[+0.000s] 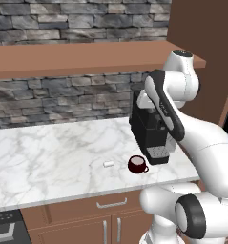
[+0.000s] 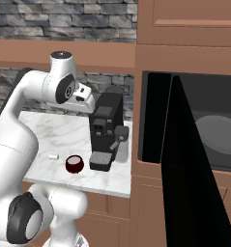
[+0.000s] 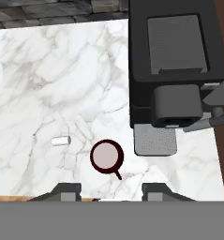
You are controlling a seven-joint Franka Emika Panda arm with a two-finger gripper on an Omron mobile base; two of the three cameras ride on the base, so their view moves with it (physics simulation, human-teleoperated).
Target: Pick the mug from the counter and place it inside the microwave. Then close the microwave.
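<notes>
Left base view: mug sitting on the counter, just left of the coffee machine.
Right base view is showing the mug resting left of the coffee machine's drip tray, with the microwave standing open beyond it. Hand view is looking down on the mug, just left of the machine; the gripper is hovering with fingers spread, grasping nothing.
</notes>
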